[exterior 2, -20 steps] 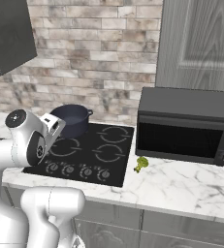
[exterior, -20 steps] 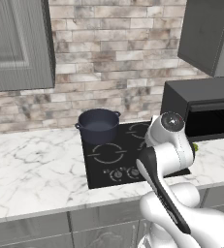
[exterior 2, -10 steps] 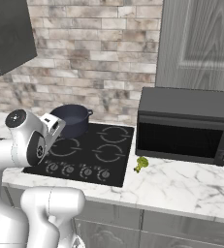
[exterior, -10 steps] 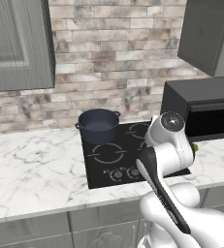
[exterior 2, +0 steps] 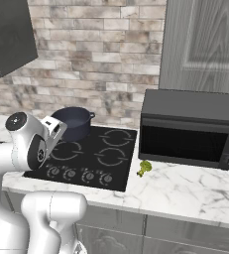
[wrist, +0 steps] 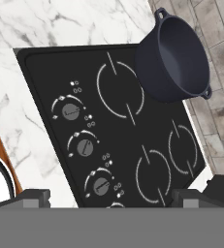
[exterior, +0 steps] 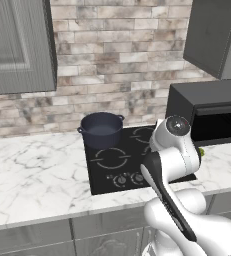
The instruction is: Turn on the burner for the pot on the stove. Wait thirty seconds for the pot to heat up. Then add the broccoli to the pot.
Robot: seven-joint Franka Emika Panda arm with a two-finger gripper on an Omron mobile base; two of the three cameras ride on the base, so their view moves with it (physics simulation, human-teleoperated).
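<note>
The pot (exterior: 102, 129) stood upright on the stove's (exterior 2: 113, 166) back-left ring, handles in line with the back edge. Nothing had moved since earlier. The jaws' spread: wide open.

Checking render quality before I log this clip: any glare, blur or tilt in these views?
Left base view: even light, no glare on the stove. Right base view: broccoli small but sharp. Hand view: scene rolled, pot crisp, no blur.

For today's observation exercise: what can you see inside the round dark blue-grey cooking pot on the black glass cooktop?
The round dark blue-grey cooking pot shows a bare, lighter grey inside, with no food. Its near wall hides part of the bottom. The small green broccoli floret lies on the marble counter.
</note>
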